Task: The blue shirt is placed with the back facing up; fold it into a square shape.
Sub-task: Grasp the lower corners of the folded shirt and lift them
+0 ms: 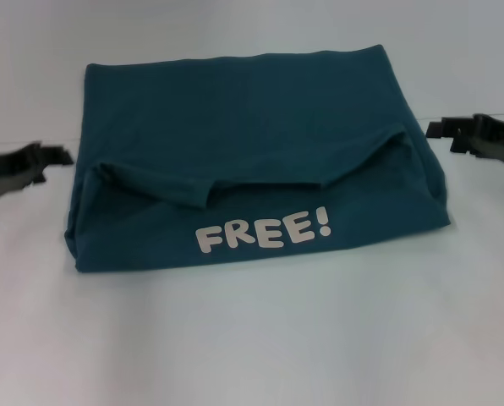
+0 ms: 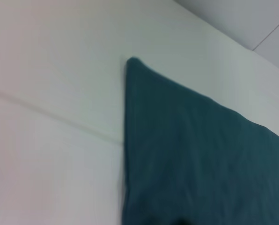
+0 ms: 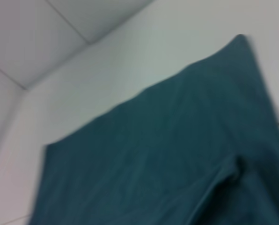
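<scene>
Head view looks forward and down from above the near side, taking in the whole blue shirt (image 1: 252, 161) on the white table (image 1: 252, 338); left wrist view sits close over the shirt's left side, facing its far left corner (image 2: 132, 62); right wrist view sits close over the right side; all three share the shirt's far panel.

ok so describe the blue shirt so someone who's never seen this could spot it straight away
On the white table, midway between the left gripper and the right gripper, lies the blue shirt, a dark teal bundle folded into a rough rectangle. Its near flap reads "FREE!" in cream letters; nothing else there is coloured.
</scene>
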`<state>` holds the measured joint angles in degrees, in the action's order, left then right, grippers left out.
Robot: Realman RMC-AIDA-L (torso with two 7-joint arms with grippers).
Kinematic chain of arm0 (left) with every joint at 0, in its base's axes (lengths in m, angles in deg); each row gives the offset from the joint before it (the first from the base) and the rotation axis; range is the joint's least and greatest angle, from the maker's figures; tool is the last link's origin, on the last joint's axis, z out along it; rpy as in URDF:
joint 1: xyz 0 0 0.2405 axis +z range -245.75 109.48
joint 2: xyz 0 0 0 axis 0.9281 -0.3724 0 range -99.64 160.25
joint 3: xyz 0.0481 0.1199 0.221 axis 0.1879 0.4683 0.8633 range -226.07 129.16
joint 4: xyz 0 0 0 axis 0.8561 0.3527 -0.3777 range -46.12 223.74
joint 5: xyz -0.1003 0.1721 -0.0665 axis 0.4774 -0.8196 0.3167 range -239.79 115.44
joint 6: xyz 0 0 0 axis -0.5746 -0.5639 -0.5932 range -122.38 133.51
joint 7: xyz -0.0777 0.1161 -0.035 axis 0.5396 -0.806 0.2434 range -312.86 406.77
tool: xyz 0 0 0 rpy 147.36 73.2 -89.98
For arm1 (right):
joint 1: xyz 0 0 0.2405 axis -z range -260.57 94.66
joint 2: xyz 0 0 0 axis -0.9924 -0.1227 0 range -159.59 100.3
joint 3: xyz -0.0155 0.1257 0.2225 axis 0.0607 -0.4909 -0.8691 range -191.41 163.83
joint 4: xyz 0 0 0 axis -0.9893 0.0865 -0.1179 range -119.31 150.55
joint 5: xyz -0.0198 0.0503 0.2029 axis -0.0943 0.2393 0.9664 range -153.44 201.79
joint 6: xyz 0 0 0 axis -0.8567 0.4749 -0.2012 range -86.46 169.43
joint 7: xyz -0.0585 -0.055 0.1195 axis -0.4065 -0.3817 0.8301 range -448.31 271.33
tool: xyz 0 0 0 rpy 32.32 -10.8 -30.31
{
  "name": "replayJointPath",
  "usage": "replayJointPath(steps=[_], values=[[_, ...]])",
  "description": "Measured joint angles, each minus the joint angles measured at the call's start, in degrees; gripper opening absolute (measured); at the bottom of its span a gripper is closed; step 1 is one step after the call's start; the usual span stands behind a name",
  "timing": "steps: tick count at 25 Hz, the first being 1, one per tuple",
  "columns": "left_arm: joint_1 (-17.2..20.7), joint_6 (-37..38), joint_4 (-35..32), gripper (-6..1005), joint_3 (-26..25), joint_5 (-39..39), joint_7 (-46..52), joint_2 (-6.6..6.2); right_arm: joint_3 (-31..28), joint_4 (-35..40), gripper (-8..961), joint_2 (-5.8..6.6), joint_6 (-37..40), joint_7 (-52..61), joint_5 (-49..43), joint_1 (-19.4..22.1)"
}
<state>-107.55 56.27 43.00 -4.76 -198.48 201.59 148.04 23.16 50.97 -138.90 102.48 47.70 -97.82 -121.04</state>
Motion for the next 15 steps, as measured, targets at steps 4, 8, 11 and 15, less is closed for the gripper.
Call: replayJointPath(steps=[4, 8, 11, 15], values=[[5.43, 4.18, -1.54, 557, -0.14, 5.36, -1.63, 0.64, -1.29, 0.17, 651, -0.11, 9.04, -3.94, 8.06, 5.82], [8.56, 8.38, -0.42, 556, -3.17, 8.57, -3.34, 0.87, -1.34, 0.06, 655, 0.01, 14.60, -5.67, 10.07, 9.34], [9.25, 12.79, 2.45, 558, -7.09, 11.39, -7.20, 0.75, -1.36, -0.10, 656, -0.07, 17.05, -7.47, 10.13, 10.49], [9.07, 15.25, 5.34, 562, -8.65, 13.28, -11.80, 0.49, -1.36, -0.38, 656, -0.20, 17.73, -9.38, 10.14, 11.01]])
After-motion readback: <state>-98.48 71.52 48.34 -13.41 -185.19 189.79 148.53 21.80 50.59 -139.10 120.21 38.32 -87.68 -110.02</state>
